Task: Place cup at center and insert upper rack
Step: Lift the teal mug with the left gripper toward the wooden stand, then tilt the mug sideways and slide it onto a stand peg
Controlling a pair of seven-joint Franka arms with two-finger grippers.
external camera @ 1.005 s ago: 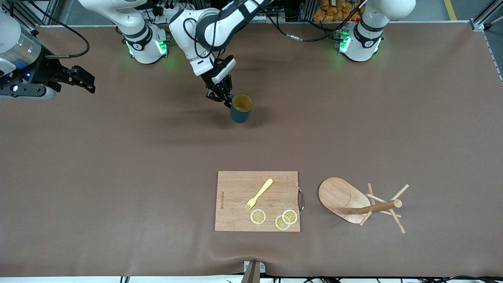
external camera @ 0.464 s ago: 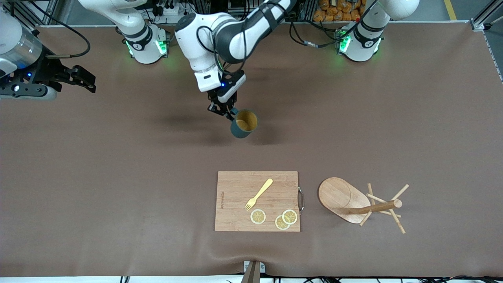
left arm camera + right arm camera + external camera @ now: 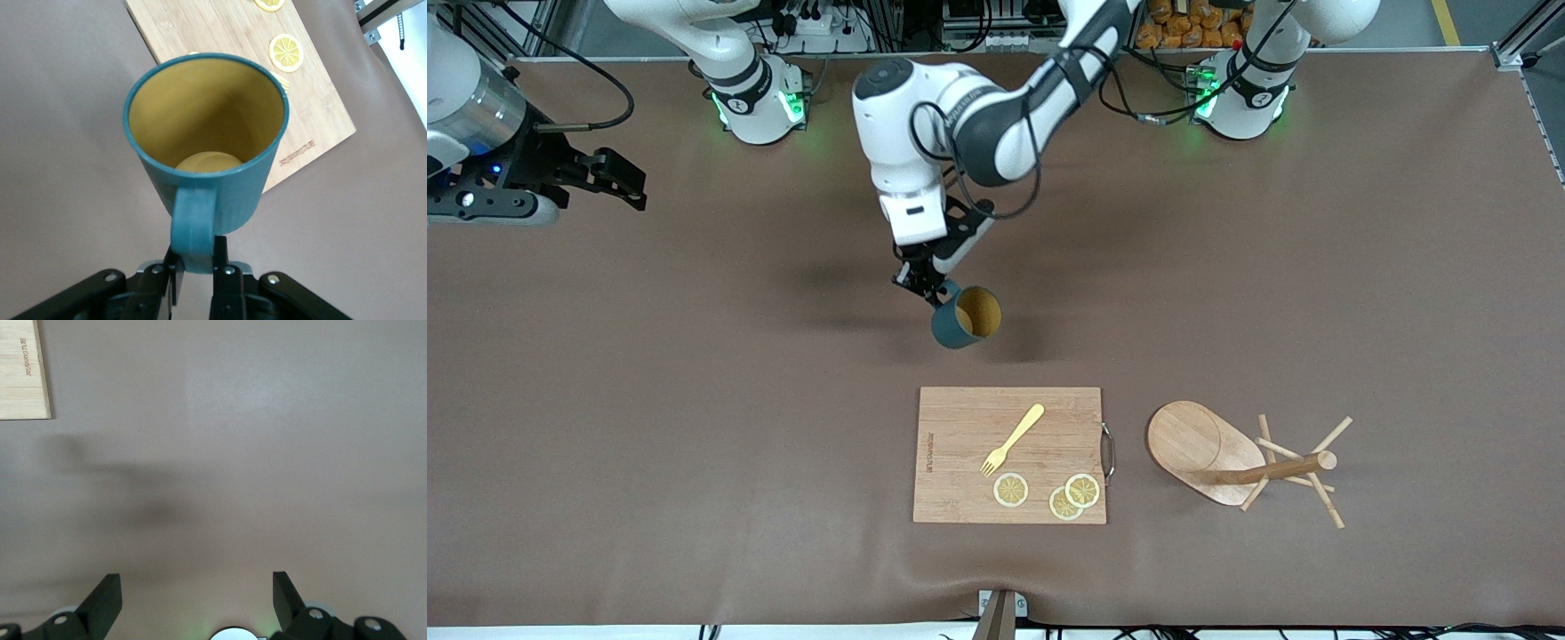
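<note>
Lemon slices [image 3: 1082, 490]: three, plus one fork [image 3: 1012, 440], on one cutting board [image 3: 960, 462]. One upper rack [image 3: 1240, 460] standing upright beside it. One cup [image 3: 966, 317] airborne, tilted, handle clenched by left gripper [image 3: 927, 286] over mid-table. Right gripper [image 3: 627, 182] waits, jaws spread.

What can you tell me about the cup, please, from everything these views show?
The cup is a small dark teal mug, mustard-yellow inside, with one loop handle; it looks like plastic and appears empty. The left gripper is shut on the handle and holds the cup in the air, tilted so its mouth shows to the front camera. It hangs over bare table near the middle, just short of the cutting board. Nothing but the gripper touches it.
</note>
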